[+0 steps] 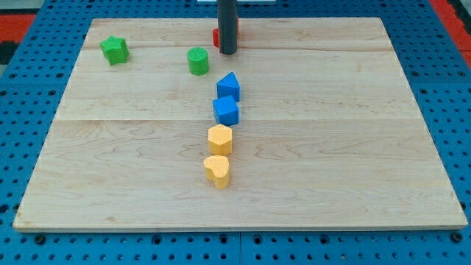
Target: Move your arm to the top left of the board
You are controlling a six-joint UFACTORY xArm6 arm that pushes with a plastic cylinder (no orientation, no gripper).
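Observation:
My tip [228, 52] stands near the view's top, a little left of the middle of the wooden board [346, 169]. A red block [217, 37] sits right behind the rod and is mostly hidden by it. A green cylinder [198, 61] lies just left of and below my tip. A green star [115, 49] sits near the board's top left corner, well left of my tip.
Below my tip a column runs down the board: a blue block [229, 86], a blue cube [226, 111], a yellow hexagonal block [220, 138] and a yellow heart [217, 170]. A blue pegboard [37, 88] surrounds the board.

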